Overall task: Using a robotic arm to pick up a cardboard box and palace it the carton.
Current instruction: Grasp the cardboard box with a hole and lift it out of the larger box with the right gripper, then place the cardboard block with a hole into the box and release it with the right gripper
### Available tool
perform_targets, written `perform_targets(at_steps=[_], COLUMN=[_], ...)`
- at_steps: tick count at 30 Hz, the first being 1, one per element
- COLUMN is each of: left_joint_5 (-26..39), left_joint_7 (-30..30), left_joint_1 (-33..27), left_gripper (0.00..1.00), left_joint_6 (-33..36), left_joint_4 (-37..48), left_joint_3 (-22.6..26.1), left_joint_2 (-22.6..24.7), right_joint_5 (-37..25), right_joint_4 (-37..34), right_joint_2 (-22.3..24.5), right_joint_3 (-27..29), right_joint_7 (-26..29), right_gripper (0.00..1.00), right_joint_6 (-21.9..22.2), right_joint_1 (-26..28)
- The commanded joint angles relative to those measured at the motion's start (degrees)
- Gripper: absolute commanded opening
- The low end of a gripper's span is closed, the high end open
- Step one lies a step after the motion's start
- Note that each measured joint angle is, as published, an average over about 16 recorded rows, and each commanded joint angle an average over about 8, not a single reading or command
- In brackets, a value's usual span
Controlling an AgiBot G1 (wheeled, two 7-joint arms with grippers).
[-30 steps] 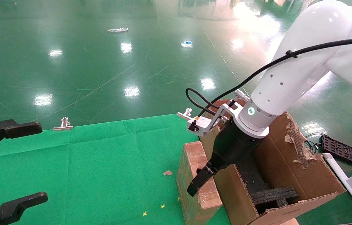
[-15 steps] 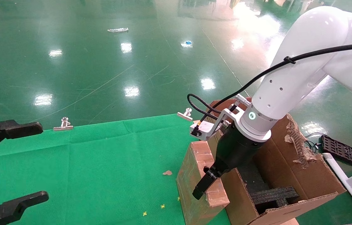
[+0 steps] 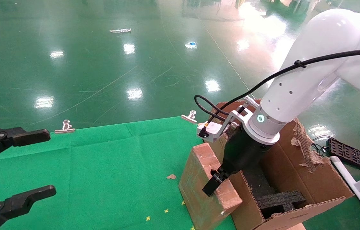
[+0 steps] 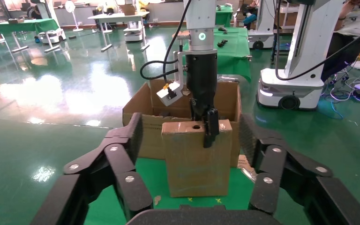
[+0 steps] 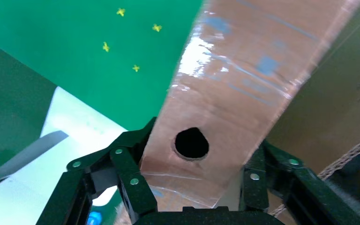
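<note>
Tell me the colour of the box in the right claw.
Reddish-brown cardboard box, clearest in the right wrist view.

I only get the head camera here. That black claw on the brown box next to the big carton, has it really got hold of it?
Observer: Yes. The right wrist view shows the right gripper with a finger on each side of the cardboard box, clamping its narrow face.
Operator: Anything on that face?
Observer: A round hole, sitting between the fingers.
Operator: Is the box off the cloth?
Observer: In the left wrist view it stands upright in front of the carton, its bottom edge about level with the green cloth; I cannot tell if it has lifted.
Operator: And the other claw?
Observer: The left gripper is open, facing the box from a distance.
</note>
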Motion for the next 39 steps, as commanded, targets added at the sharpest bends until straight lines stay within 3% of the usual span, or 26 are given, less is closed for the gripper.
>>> perform_targets(at_steps=[1,13,19,26,28,35,36,39], left_joint_5=[0.0,0.0,-0.1,-0.1,-0.1,-0.1,-0.1,-0.1], left_joint_7=[0.0,0.0,0.0,0.0,0.1,0.1,0.1,0.1], left_joint_1=[0.0,0.0,0.0,0.0,0.0,0.0,0.0,0.0], left_gripper=[0.00,0.00,0.00,0.01,0.10,0.93,1.00,1.00], left_joint_6=[0.0,0.0,0.0,0.0,0.0,-0.1,-0.1,-0.1], left_joint_4=[0.0,0.0,0.0,0.0,0.0,0.0,0.0,0.0], left_joint_3=[0.0,0.1,0.1,0.1,0.1,0.1,0.1,0.1], left_joint_2=[0.0,0.0,0.0,0.0,0.0,-0.1,-0.1,-0.1], right_joint_5=[0.1,3.1,-0.4,-7.0,-8.4,-9.3,-9.2,-9.1], right_joint_4=[0.6,0.8,-2.3,-6.2,-7.4,-14.3,-15.6,-19.5], right_joint_2=[0.4,11.9,16.3,20.6,21.4,22.2,22.1,21.4], right_joint_3=[0.2,9.2,10.9,9.8,9.2,6.9,6.6,5.8], right_joint_7=[-0.3,-14.8,-17.2,-17.5,-17.2,-16.2,-16.3,-16.7], right_gripper=[0.00,0.00,0.00,0.00,0.00,0.00,0.00,0.00], right_joint_6=[0.5,8.0,9.6,7.6,6.7,4.4,4.2,4.2], right_joint_1=[-0.1,8.6,13.5,17.4,17.4,14.5,13.8,11.7])
